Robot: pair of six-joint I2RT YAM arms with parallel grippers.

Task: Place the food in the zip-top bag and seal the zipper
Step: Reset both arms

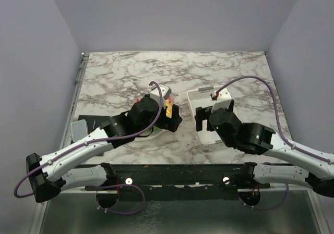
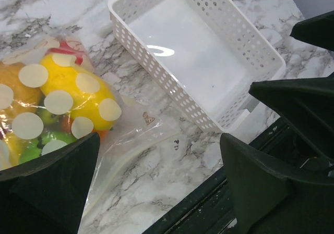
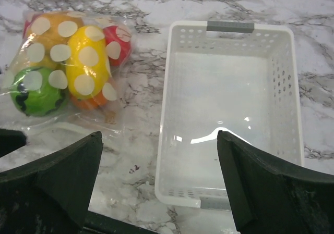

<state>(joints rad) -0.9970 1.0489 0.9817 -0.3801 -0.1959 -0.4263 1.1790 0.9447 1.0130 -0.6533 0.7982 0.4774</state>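
The zip-top bag (image 3: 73,72), clear with white dots, lies flat on the marble and holds the food: an orange fruit (image 3: 47,36), a yellow one (image 3: 88,57), a red one (image 3: 119,42) and a striped green ball (image 3: 36,93). The bag also shows in the left wrist view (image 2: 68,103), with its zipper strip (image 2: 125,158) running along the mouth edge near the table front. My left gripper (image 2: 156,187) is open and empty above the bag's mouth. My right gripper (image 3: 159,182) is open and empty above the near end of the white tray (image 3: 229,109). In the top view the left arm (image 1: 151,114) hides most of the bag.
The empty white perforated tray (image 2: 198,62) stands right of the bag, also in the top view (image 1: 201,96). A dark pad with a grey device (image 1: 79,128) lies at the table's left edge. The black front rail (image 1: 172,174) runs along the near edge.
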